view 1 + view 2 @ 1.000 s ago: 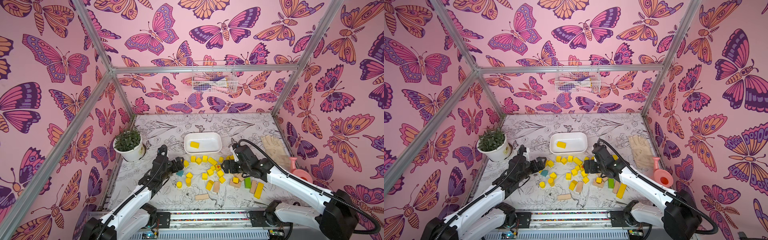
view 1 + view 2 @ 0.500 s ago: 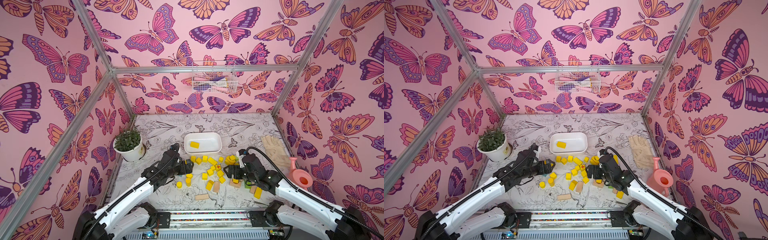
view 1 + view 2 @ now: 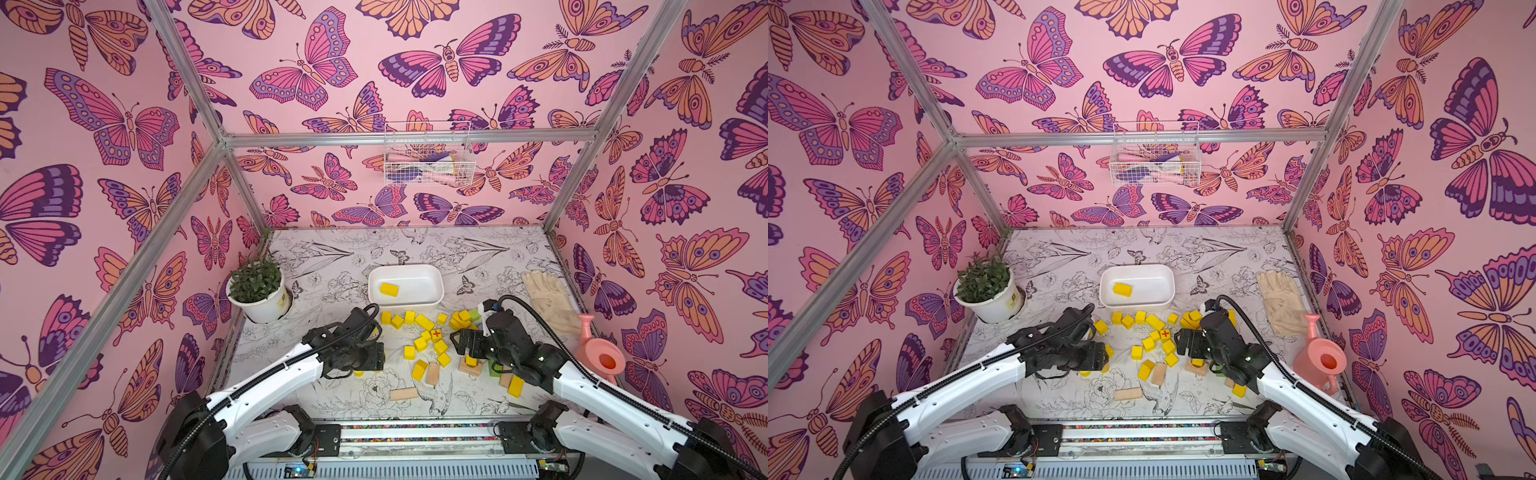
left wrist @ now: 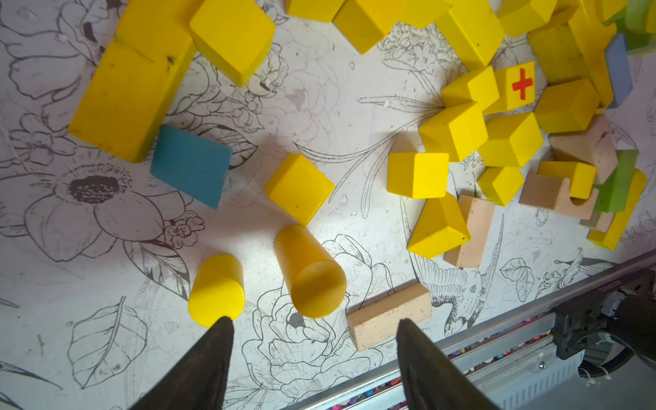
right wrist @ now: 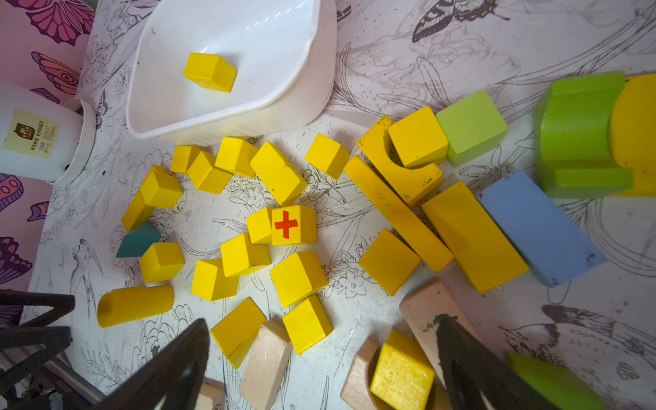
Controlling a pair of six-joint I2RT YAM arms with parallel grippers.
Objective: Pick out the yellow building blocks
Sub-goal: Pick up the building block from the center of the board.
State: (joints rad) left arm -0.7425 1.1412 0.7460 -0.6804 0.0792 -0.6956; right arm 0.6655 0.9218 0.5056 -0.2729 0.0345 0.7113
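Broadly, the surface carries a white tub at mid-far w/ one yellow block in it. The other yellow building blocks lie scattered just near of the tub, mixed w/ other colours. Left end effector hangs over the scatter's near-left edge, jaws apart, nothing btw them. Right end effector is spread wide over the right part; a small yellow cube on a tan arch shows btw its fingers, not clamped. Key relation: a long cylinder stands upright just ahead of the left tips, approx. centred on the gap. Its long axis runs straight up, so closing would prob. cross its round width. A short cylinder sits right at one tip. Left arm is nearer.
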